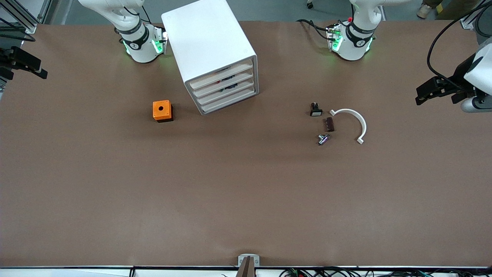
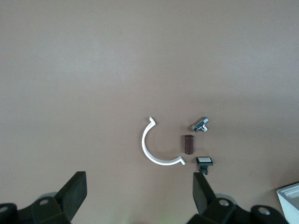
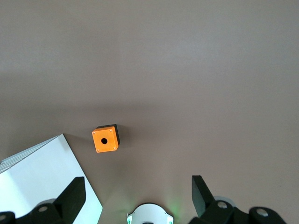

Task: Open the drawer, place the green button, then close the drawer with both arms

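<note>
Drawers (image 1: 225, 91), four alike with flat white fronts, sit shut in my cabinet (image 1: 207, 42), near the right arm's base; open table lies in front of them, with an orange box (image 1: 162, 110) beside the cabinet. My right gripper (image 1: 40, 72) and left gripper (image 1: 421, 97) hang over opposite table ends.

Left wrist: my fingers (image 2: 74, 189) spread wide, holding nothing, over a white arc (image 2: 152, 156) and small parts.

Right wrist: fingers (image 3: 74, 191) wide, empty, over the table with the orange box and part of the cabinet in view.
</note>
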